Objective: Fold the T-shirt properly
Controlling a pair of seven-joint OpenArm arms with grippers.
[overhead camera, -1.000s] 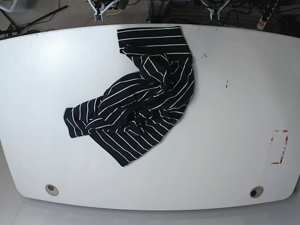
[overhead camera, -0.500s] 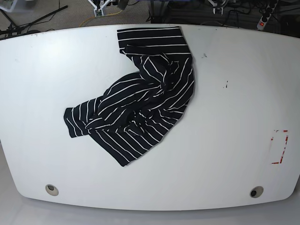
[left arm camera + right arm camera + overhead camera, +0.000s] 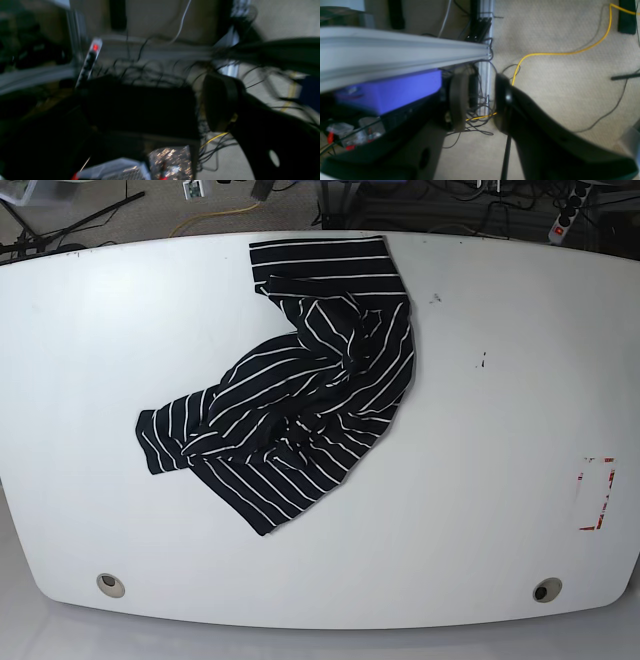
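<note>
On the upper middle of the wide white rounded table (image 3: 480, 480), the large soft black T-shirt with thin white stripes (image 3: 300, 395) lies crumpled and unfolded, one flat part reaching the table's far edge and a bunched mass trailing down and toward the base view's left, where a sleeve-like end spreads flat. Only the tips of both grippers show at the base view's top edge; the cloth lies alone, with nothing touching it. A small red-edged rectangular mark (image 3: 597, 493) sits on the tabletop well apart from the shirt, near the base view's right edge. The right wrist view looks at beige carpet, with the right gripper (image 3: 477, 100) in front of it: its two dark fingers stand a little apart with only cables and floor between them, so it grasps nothing. A thin yellow cable (image 3: 560, 53) snakes across the carpet behind it. The left wrist view is dark and blurred; one rounded fingertip of the left gripper shows at right and the other finger is lost against the dark shapes, so from the view alone the spread cannot be judged, though it stands wide and released, holding nothing visible.
</note>
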